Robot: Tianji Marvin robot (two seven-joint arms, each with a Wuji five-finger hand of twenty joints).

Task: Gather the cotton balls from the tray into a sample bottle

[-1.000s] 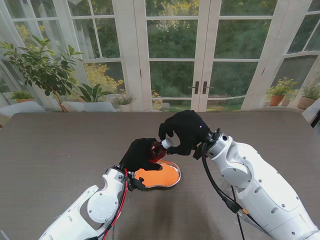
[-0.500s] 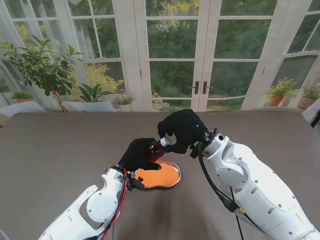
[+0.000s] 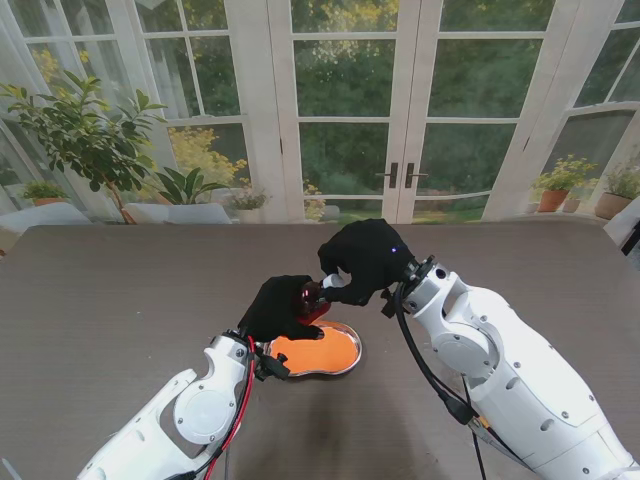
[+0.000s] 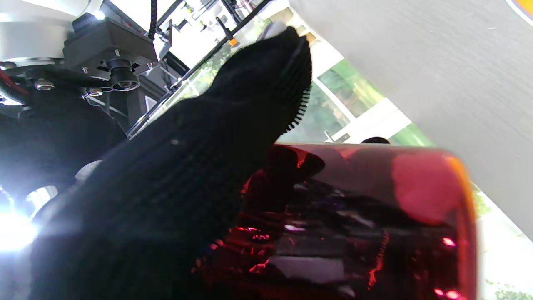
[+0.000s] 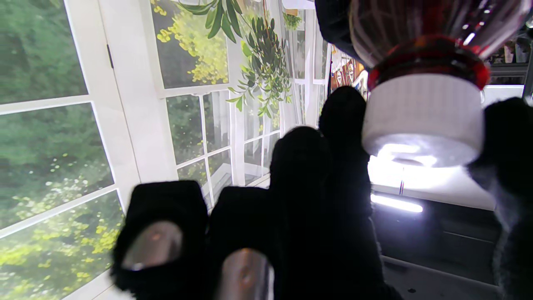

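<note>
Nearest, tray (image 3: 335, 362): orange-lined, metal-rimmed, on table (image 3: 120, 290), partly under left hand. Left hand (image 3: 278, 308): black-gloved, fingers wrapped around red sample bottle (image 3: 311, 300), held off the table above tray's far-left edge. Right hand (image 3: 365, 262): black-gloved, fingertips (image 5: 343, 108) pinching bottle's white cap (image 5: 422, 114). Cotton balls: not discernible.
</note>
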